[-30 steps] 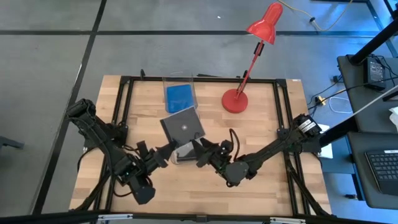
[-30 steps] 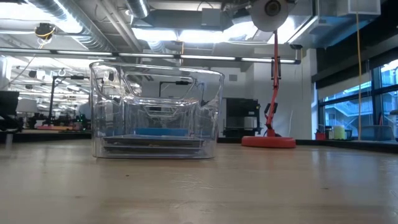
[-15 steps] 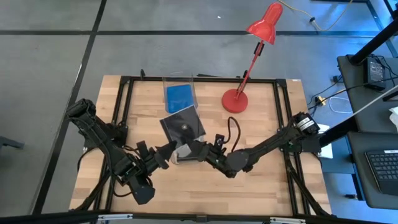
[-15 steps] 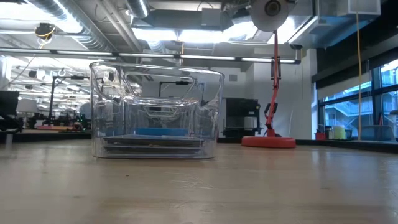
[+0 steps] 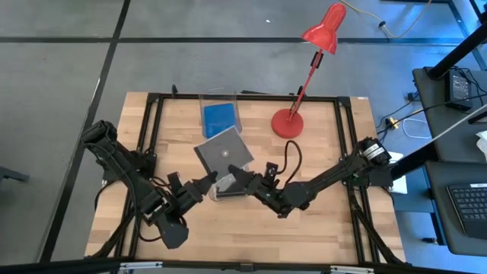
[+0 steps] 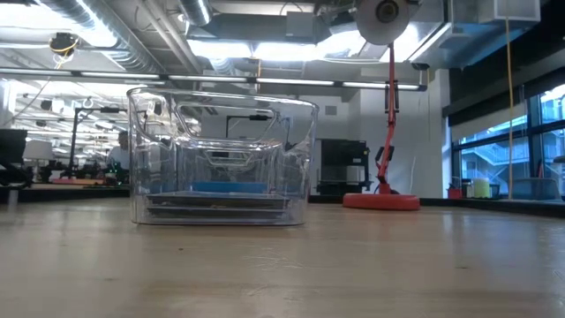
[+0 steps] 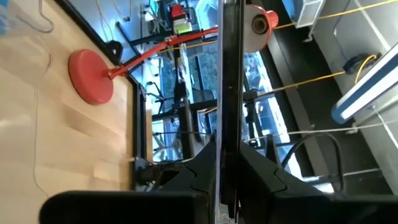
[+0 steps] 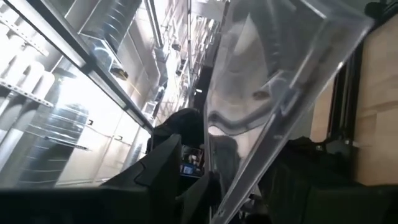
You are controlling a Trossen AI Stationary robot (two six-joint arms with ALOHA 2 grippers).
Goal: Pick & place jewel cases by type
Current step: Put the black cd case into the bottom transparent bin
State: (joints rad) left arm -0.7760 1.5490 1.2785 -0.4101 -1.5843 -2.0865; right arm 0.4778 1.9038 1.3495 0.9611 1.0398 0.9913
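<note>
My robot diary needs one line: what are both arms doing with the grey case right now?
left gripper: holds grey jewel case raised | right gripper: at the case's other edge | blue case: in clear bin

Seen from above, we had both arms held high over the near half of the table, their wrists turned inward toward each other. Our left arm ran in from the left edge, and the left gripper (image 5: 207, 181) sat left of centre with its fingers pinched nearly together on a thin edge. Our right arm stretched in from the right edge, elbow low, and the right gripper (image 5: 237, 180) faced the left one just beside it, its fingers parted.
</note>
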